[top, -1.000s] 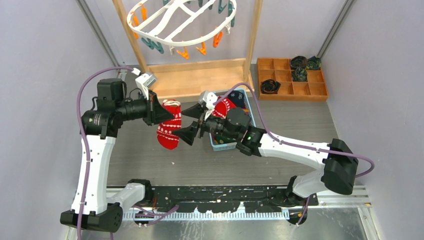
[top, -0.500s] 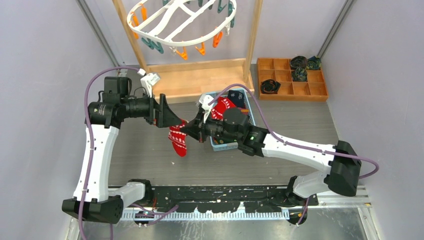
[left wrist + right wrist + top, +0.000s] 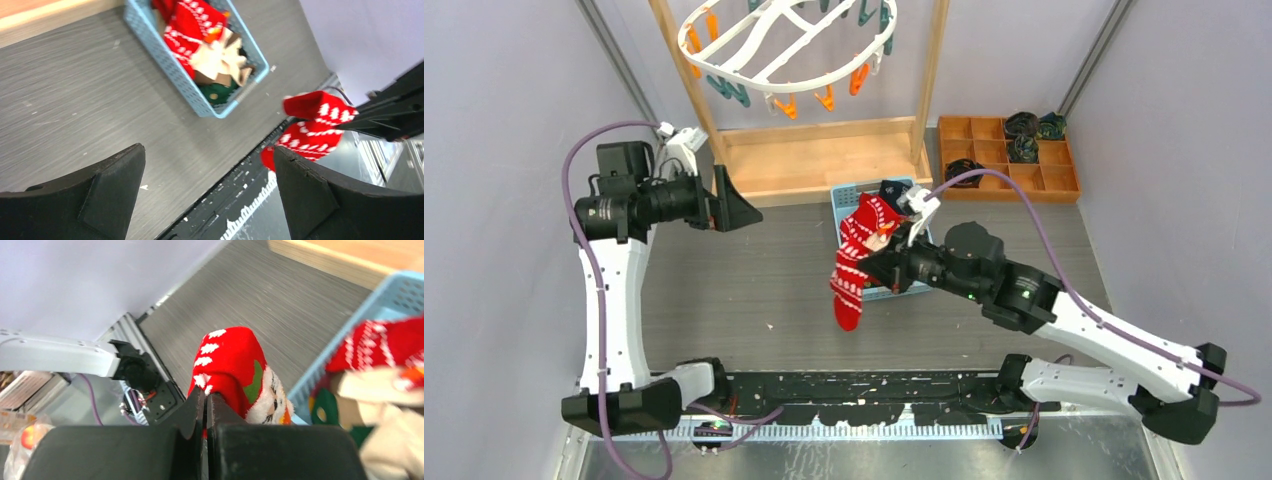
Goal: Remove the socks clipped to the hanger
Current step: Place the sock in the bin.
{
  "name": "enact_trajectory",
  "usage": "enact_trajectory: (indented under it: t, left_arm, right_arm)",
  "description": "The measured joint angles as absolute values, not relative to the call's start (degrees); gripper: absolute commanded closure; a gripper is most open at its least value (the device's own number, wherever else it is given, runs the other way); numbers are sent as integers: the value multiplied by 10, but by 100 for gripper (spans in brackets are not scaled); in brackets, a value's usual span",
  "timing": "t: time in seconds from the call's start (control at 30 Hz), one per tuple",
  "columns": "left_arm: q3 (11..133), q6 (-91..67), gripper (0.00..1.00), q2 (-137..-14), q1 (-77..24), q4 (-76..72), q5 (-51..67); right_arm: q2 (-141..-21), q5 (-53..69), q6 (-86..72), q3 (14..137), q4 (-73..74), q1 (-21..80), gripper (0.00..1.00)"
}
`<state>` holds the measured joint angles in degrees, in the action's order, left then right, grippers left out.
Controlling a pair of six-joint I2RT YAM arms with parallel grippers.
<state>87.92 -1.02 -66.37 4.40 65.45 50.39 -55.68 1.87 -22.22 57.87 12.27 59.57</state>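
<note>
Red sock (image 3: 852,270) clamped in right pincer (image 3: 886,262), hanging below jaws, beside blue basket (image 3: 837,192) holding other socks (image 3: 197,27). Left pincer (image 3: 742,212) jaws apart, empty, well left of sock. Hanger (image 3: 724,68) far beyond both pincers.

I count two arms (image 3: 609,290), one hanger (image 3: 765,91), one basket (image 3: 172,70) and one tray (image 3: 1009,178). There's one red sock (image 3: 849,285) outside the basket and four dark rolls (image 3: 1022,148). The socks (image 3: 200,25) inside overlap too much to count.

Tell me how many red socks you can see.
2. The held sock hangs from the right hand, outside the blue basket; the other sock lies on top inside it. More may be buried beneath.
</note>
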Motion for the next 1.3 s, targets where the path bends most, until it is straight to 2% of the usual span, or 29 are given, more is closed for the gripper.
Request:
enact_trajectory:
  t: [0.1, 0.27, 0.47, 0.63, 0.7, 0.9, 0.97, 1.03, 1.23, 1.3]
  left_arm:
    - [881, 3, 0, -682, 83, 657, 482]
    - [876, 30, 0, -708, 105, 668, 424]
    - [851, 53, 0, -700, 109, 676, 379]
    - [838, 67, 0, -665, 110, 680, 359]
    - [834, 69, 0, -651, 110, 680, 357]
    - [820, 69, 0, -634, 110, 676, 356]
    - [815, 67, 0, -638, 110, 675, 356]
    - [813, 67, 0, -643, 110, 674, 355]
    - [807, 67, 0, -646, 110, 667, 353]
    - [807, 65, 0, -647, 112, 666, 352]
  right_arm:
    - [-531, 1, -248, 586, 202, 565, 99]
    - [-543, 25, -278, 596, 281, 458, 99]
    - [-685, 97, -288, 599, 262, 328, 99]
    - [-833, 113, -269, 619, 217, 310, 99]
    - [-868, 113, -265, 625, 198, 310, 89]
    - [-904, 74, -241, 651, 178, 310, 40]
    - [-904, 60, -228, 681, 194, 310, 34]
    - [-902, 47, -215, 717, 209, 310, 35]
    - [-836, 55, -229, 742, 225, 310, 74]
    - [-811, 86, -258, 728, 198, 313, 79]
